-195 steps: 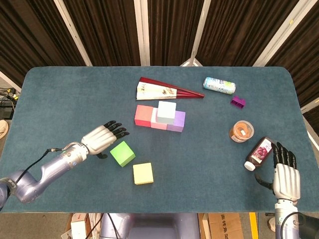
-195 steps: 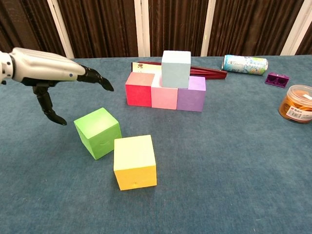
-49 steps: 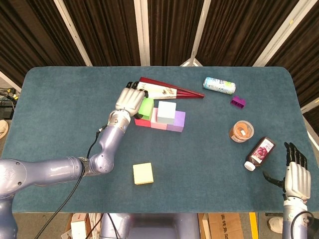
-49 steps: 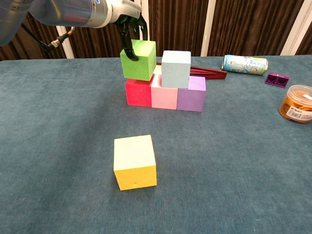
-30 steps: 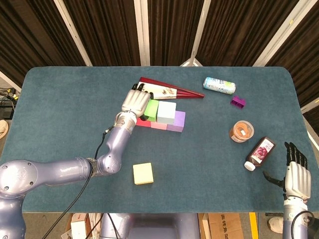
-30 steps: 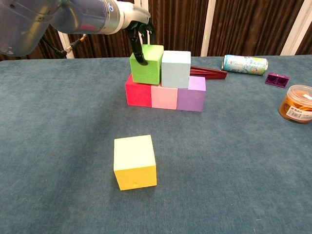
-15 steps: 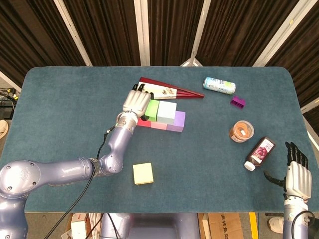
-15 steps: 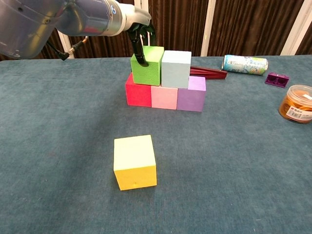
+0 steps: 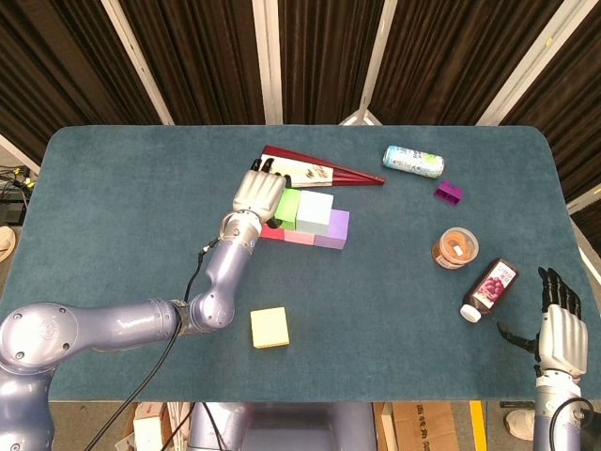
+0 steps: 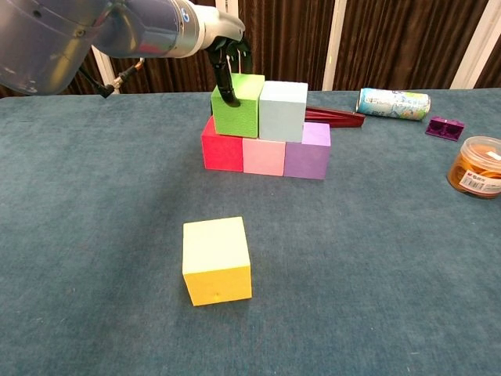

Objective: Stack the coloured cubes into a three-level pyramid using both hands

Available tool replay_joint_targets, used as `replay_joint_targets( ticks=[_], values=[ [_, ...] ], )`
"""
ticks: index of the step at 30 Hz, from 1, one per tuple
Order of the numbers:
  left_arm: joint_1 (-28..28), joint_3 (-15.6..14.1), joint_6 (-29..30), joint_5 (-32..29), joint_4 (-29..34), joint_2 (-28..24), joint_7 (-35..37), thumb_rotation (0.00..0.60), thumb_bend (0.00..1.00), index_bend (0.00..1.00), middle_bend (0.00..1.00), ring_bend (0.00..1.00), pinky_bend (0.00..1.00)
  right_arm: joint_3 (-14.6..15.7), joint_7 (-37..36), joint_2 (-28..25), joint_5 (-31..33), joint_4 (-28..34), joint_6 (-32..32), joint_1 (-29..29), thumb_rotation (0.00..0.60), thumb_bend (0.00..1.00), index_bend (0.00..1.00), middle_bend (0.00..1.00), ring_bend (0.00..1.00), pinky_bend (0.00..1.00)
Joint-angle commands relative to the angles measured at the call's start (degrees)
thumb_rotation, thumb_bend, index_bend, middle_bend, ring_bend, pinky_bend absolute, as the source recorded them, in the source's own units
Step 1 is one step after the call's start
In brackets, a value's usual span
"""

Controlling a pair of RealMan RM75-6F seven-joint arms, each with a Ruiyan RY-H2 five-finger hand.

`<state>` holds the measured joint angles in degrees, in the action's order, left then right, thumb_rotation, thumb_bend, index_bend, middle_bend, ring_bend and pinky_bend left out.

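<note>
On the tabletop [image 9: 122, 216], toward the far edge and about midway along it, a row of three cubes sits side by side: the red cube [image 10: 221, 150], the pink cube [image 10: 263, 155] and the purple cube [image 10: 307, 151]. On top of them stand the green cube [image 10: 237, 105] and the pale blue cube [image 10: 282, 110], touching each other, the green one over the red and pink, the blue one over the pink and purple. The left hand [image 9: 257, 191] grips the green cube from the left, its dark fingers [image 10: 225, 83] closed on the cube's near and far faces. The yellow cube [image 10: 216, 259] lies alone, well apart from the stack and nearer the front edge. The right hand [image 9: 557, 328] hovers at the front right corner with its fingers spread and holding nothing. Near it lies a dark bottle [image 9: 490, 288] on its side, and just beyond that an orange-lidded jar [image 9: 455, 248]. Behind the stack a folded red fan [image 9: 315, 171] lies on the tabletop, with a can [image 9: 413, 161] on its side and a small purple block [image 9: 448, 193] further toward the far right corner.
</note>
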<state>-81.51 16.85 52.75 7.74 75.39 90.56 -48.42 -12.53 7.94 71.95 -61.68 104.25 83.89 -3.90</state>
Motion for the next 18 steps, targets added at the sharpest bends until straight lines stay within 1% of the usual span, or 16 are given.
replay_joint_targets(
  ticks=[1,18],
  values=[
    [0.0,0.1,0.3,-0.2,0.0,0.0,-0.2,0.6,0.33,0.32,0.3,0.0,0.0,0.0,-0.1,-0.1,0.0,0.0,0.0,0.0,0.6,0.21,0.0,0.0,0.0,0.0],
    [0.2,0.8,1.0,-0.3,-0.2,0.4,-1.6,0.6,0.33,0.32,0.3,0.0,0.0,0.0,-0.1,0.0,0.2,0.0,-0.1,0.0,0.6,0.21,0.0,0.0,0.0,0.0]
  ],
)
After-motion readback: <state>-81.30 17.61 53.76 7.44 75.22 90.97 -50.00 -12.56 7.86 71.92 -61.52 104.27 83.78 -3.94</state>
